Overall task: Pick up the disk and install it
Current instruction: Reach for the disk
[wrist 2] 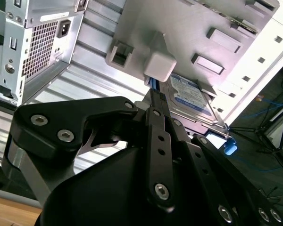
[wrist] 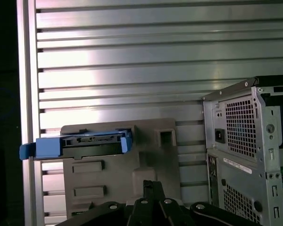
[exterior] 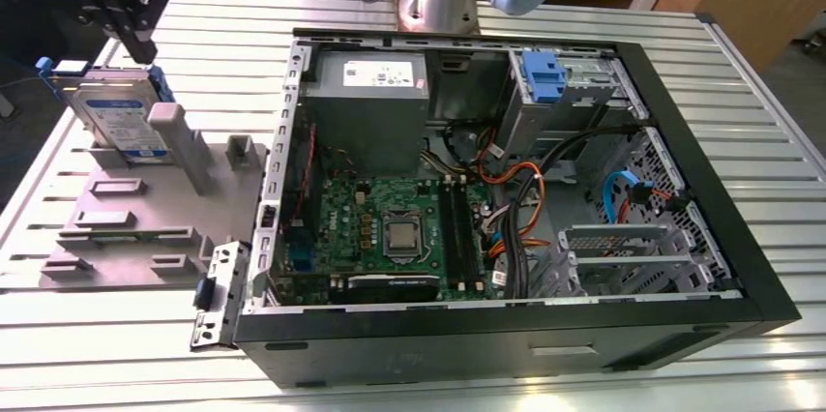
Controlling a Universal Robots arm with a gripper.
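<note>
I am at the pick-up step and nothing is grasped yet. In the exterior view the hand (exterior: 143,54) hangs at about eleven o'clock in the frame, at twelve o'clock from the disk (exterior: 119,114) and close to its upper edge. I cannot tell whether it touches. In both wrist views the fingers look clenched together on nothing.

The disk stands tilted on its edge in the grey fixture plate (exterior: 116,238), leaning by a white-capped post (exterior: 168,114). It sits on the desk (exterior: 749,73) at nine o'clock from the open computer case (exterior: 516,344). The drive cage (exterior: 581,78) with its blue tab sits at about one o'clock inside the case, and I judge its slot to be unfilled.

As I read it, the grasp calls for the fingers to part and take the disk across its thin faces, clear of the post and without crushing the blue side rails.

The disk carries a blue-and-white label and the power supply (exterior: 368,93) a white sticker. The print on both is too fine for me to make out.
</note>
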